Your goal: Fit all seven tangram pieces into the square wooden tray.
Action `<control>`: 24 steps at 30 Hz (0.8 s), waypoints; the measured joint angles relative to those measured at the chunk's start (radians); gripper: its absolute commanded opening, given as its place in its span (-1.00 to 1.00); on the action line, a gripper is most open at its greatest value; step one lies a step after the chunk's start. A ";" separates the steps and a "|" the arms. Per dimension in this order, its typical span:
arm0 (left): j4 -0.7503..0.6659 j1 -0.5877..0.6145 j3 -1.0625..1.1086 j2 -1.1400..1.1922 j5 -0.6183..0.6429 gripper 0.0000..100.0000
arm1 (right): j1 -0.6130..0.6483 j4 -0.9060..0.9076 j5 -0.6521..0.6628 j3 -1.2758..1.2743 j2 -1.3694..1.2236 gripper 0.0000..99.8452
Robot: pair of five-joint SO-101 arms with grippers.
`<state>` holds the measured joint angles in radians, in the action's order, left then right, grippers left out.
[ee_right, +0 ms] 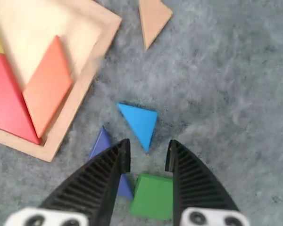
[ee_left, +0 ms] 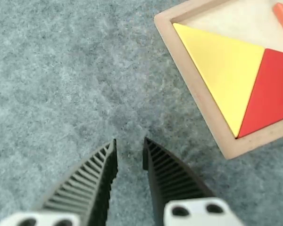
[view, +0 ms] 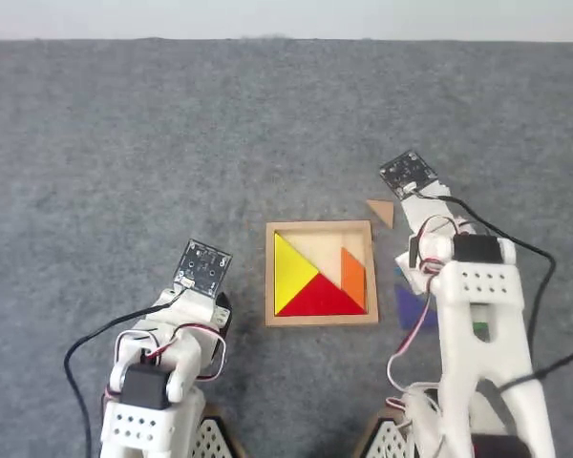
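The right gripper (ee_right: pixel 148 153) is open and empty; the small blue triangle piece (ee_right: pixel 140 122) lies just ahead of it on the grey table (ee_right: pixel 236 70), off the right edge of the square wooden tray (ee_right: pixel 88 70); the left gripper (ee_left: pixel 129 150), open too, is farther away.

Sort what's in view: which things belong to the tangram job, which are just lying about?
Job: wooden tray; inside, yellow triangle, red triangle, orange parallelogram; outside, tan triangle, blue triangle, purple piece, green square.
Lying about: grey mat.
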<state>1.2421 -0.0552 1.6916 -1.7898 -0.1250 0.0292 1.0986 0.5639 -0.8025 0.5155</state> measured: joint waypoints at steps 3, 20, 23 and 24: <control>0.000 0.000 0.000 0.000 0.000 -0.82 | 0.015 0.002 0.000 0.106 -0.135 -0.70; 0.000 0.000 0.000 0.000 0.000 -0.82 | 0.103 0.051 0.158 0.807 -0.936 -0.53; 0.000 0.000 0.000 0.000 0.000 -0.82 | 0.107 0.049 0.193 0.844 -0.982 -0.53; 0.000 0.000 0.000 0.000 0.000 -0.82 | 0.109 0.048 0.199 0.853 -0.997 -0.53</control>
<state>1.2421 -0.0552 1.6916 -1.7898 -0.1250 0.1381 1.1462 0.7633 0.0506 -0.4818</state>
